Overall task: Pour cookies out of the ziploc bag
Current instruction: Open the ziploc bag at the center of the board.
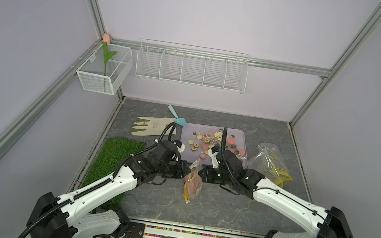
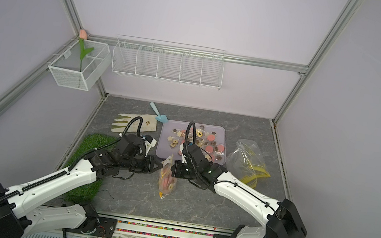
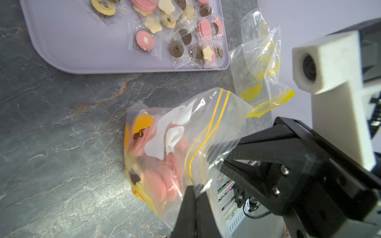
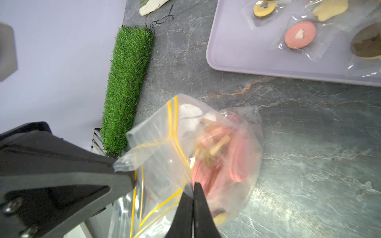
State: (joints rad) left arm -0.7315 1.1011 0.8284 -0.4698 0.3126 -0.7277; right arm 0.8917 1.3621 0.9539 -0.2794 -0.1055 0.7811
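Observation:
The clear ziploc bag with yellow zip lines stands mouth-up at the table's middle, in front of the lilac tray. My left gripper is shut on one lip of the bag. My right gripper is shut on the opposite lip of the bag. Pink, cream and dark cookies sit in the bag's lower part. More wrapped cookies lie spread on the tray.
Crumpled empty zip bags lie right of the tray. A cream glove and a blue scoop lie to the tray's left. A green turf mat lies along the left edge. Wire baskets hang on the walls.

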